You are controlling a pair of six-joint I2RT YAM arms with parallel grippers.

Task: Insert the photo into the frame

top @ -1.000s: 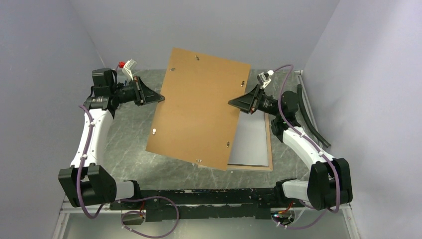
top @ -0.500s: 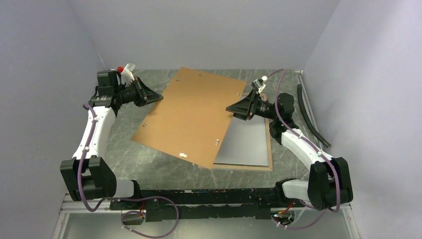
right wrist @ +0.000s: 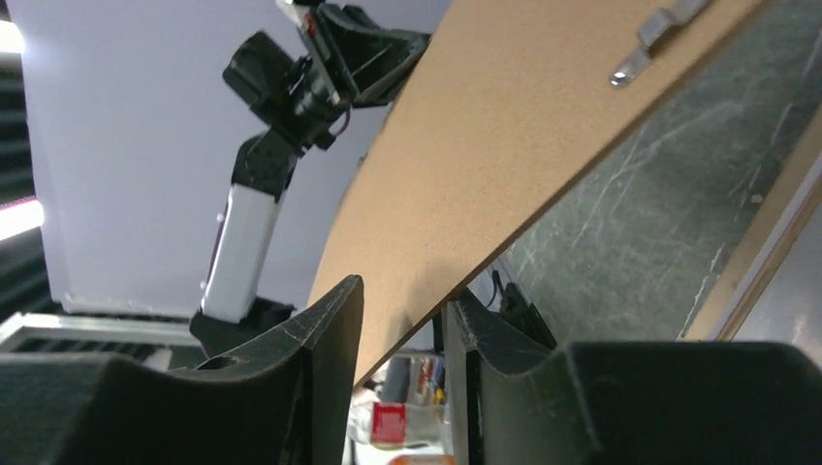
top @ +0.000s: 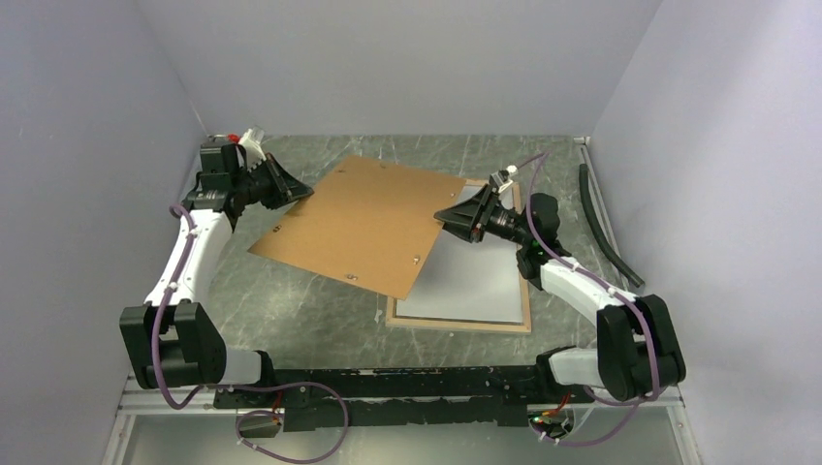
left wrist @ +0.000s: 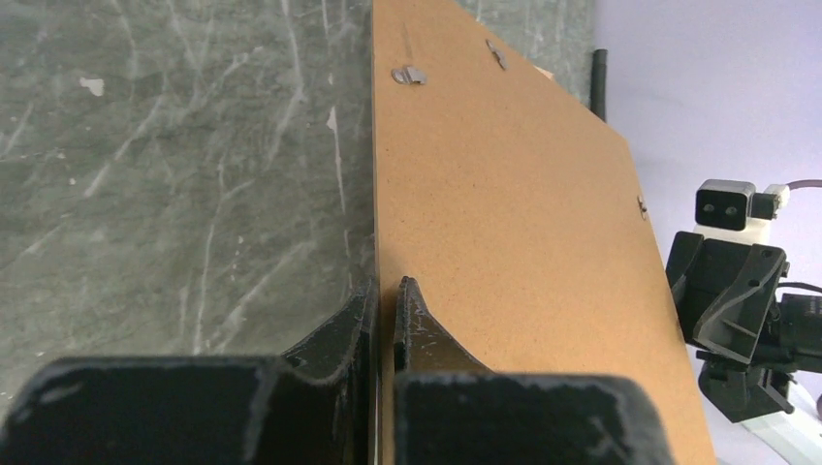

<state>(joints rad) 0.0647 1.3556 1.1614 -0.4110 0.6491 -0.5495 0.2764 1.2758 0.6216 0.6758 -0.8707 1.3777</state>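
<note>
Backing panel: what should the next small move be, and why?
Probably close the right tool on the backing panel and let the left one release it: the left tool pinches it tilted, the right tool only straddles its edge, and it overhangs the frame.

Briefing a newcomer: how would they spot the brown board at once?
On the grey marbled table, look between the two arms. The brown board hangs tilted there, its left edge pinched in the left gripper. Unlike the frame lying flat nearby, it is plain brown with small metal clips.
</note>
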